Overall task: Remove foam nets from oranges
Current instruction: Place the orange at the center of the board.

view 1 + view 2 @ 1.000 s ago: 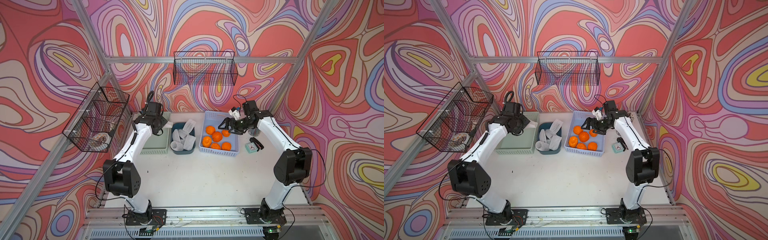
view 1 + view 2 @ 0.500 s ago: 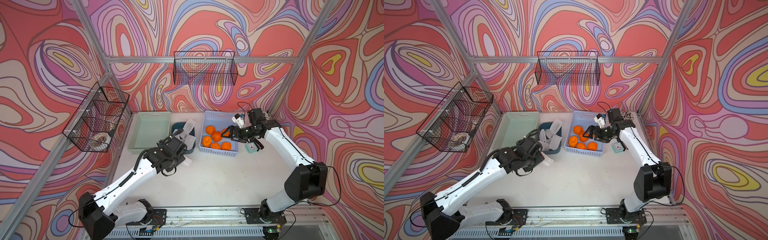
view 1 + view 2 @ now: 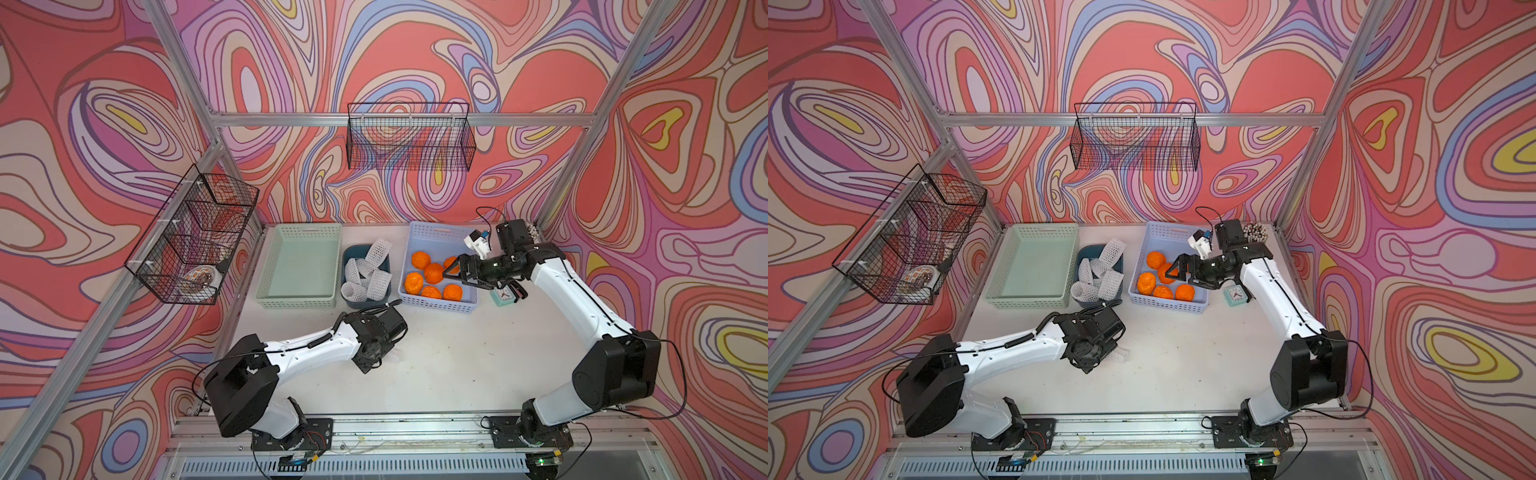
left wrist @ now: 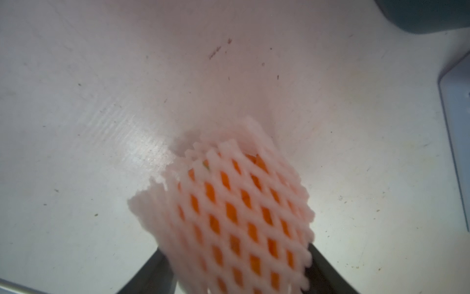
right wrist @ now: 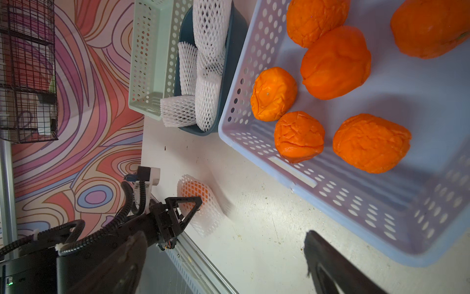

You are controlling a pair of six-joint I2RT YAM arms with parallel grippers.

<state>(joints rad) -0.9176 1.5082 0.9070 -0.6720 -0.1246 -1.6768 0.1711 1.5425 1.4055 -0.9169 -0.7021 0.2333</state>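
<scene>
One orange in a white foam net [image 4: 239,208] lies on the table in front of the bins, seen also in the right wrist view [image 5: 201,203]. My left gripper [image 4: 236,249] has a finger on each side of it; the net is blurred and I cannot see whether the fingers press on it. From above, the wrist hides all but a white edge of that net [image 3: 392,355]. Several bare oranges [image 3: 432,272] lie in the lavender basket [image 3: 436,305]. My right gripper [image 3: 457,274] hangs open and empty over that basket's right side. Several empty foam nets [image 3: 365,278] fill the dark blue bin [image 3: 353,249].
A pale green basket [image 3: 297,266] stands empty at the back left. A small teal clock [image 3: 500,297] sits right of the lavender basket, under my right arm. Black wire baskets hang on the back wall [image 3: 409,137] and the left wall [image 3: 195,241].
My left arm has swung from the green basket at the back to the table in front of the bins, bringing the netted orange. My right gripper has moved a little toward the front, still open.
</scene>
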